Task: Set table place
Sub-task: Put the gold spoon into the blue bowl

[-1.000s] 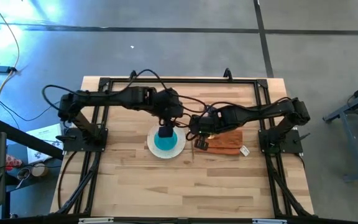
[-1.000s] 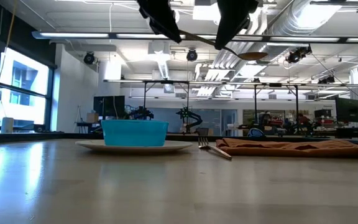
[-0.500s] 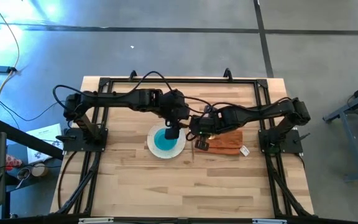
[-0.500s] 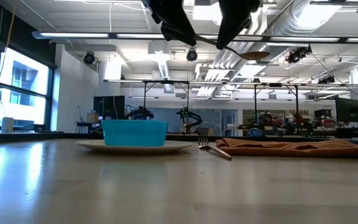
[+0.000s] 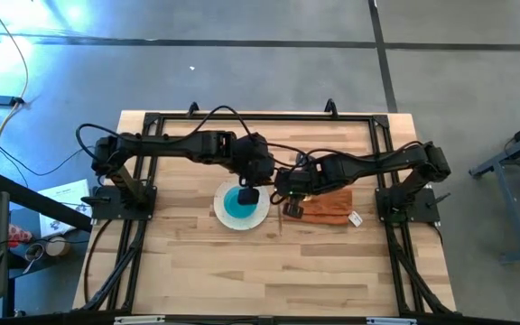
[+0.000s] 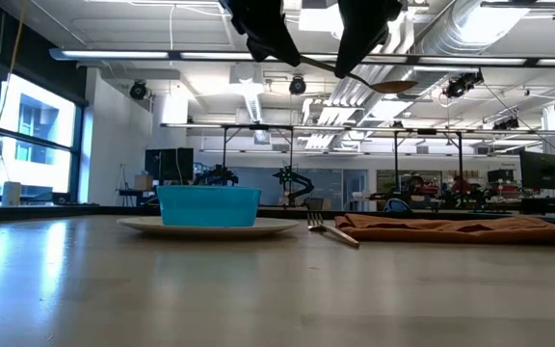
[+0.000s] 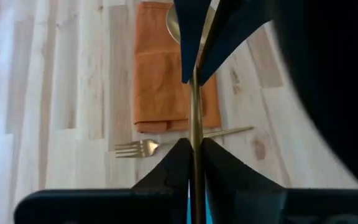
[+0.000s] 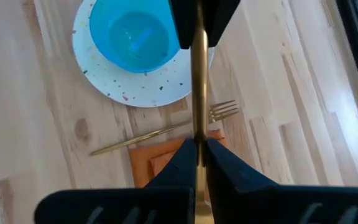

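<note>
Both tools (image 6: pixel 302 60) pinch the spoon (image 6: pixel 355 77) aloft, arms hiding its handle ends

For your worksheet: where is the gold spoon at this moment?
The gold spoon is in the air above the table, held at both ends by the left gripper and the right gripper, over the gap between plate and napkin.

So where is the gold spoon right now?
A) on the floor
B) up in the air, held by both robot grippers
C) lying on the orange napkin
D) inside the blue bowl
B: the spoon hangs high above the table, with the left gripper and the right gripper each pinching its handle, while only the fork lies down by the napkin.
</note>
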Available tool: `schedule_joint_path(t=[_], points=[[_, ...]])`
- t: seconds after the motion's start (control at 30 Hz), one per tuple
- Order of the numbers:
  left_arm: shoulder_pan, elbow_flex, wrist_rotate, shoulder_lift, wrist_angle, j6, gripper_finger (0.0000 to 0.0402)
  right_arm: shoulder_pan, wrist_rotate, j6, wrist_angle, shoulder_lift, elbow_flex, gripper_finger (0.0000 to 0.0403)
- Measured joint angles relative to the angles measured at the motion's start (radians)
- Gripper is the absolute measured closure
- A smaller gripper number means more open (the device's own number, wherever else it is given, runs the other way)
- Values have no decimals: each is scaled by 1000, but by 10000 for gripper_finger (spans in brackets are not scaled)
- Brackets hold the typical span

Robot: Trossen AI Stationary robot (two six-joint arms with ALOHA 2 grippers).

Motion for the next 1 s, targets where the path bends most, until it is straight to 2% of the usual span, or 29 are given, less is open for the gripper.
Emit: schedule_joint_path(t=[0.23,0.33,0.47,0.57,0.7,0.83,1.0], points=[[-14,0,-72,-1,-8,-22,392,1,-3,-12,1,0,0,395],[-13,1,-74,-1,-35,-30,393,-7,-51,21,4,0,0,370],[-10,-2,-144,3,-77,-36,393,-14,-121,64,-8,-6,3,323],[-10,2,-195,-2,-117,-49,393,-17,-116,52,-33,-8,44,292],[-12,-3,-198,1,-238,-76,393,-8,-54,37,-112,-19,137,265],[-9,-8,-199,-4,-378,-128,393,-10,64,39,-280,-18,228,253],[-14,-130,-189,-77,-413,-209,393,-8,151,60,-404,-31,322,252]])
